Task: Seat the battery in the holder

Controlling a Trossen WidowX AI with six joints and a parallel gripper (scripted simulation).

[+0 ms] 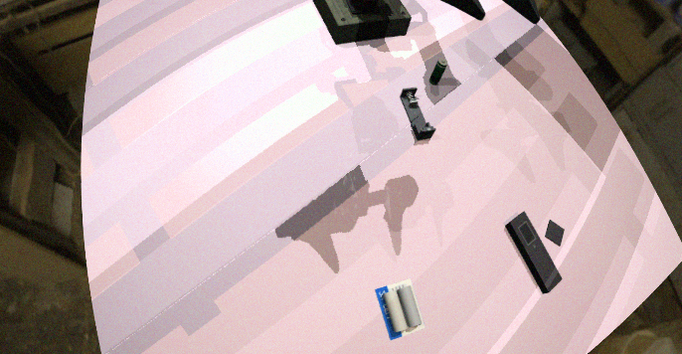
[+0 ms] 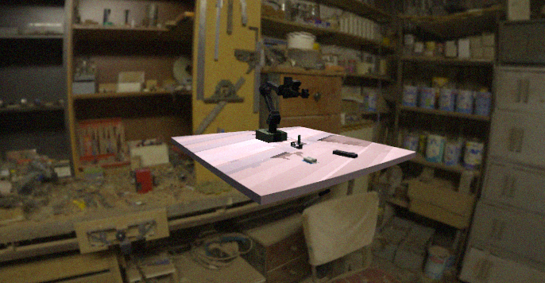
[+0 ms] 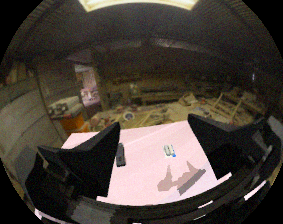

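The battery (image 1: pixel 438 73) (image 2: pixel 299 139) is dark green with a paler top end and stands upright on the table. The black holder (image 1: pixel 417 115) lies beside it, apart from it and empty. The holder's coil spring (image 1: pixel 411 97) is at the end nearer the arm base, and the lip end (image 1: pixel 426 131) is at the other. My gripper (image 1: pixel 510 19) (image 3: pixel 154 121) is wide open and empty, raised high above the table and level in the exterior view. The battery and holder do not show in the wrist view.
A blue and white pack with two pale cylinders (image 1: pixel 410 306) (image 3: pixel 167 150) lies toward the front. A long black device (image 1: pixel 534 254) (image 2: pixel 345 153) (image 3: pixel 121 155) lies to its right, with a small dark square piece (image 1: pixel 555 233) beside it. The arm's base (image 1: pixel 370 22) stands behind the holder.
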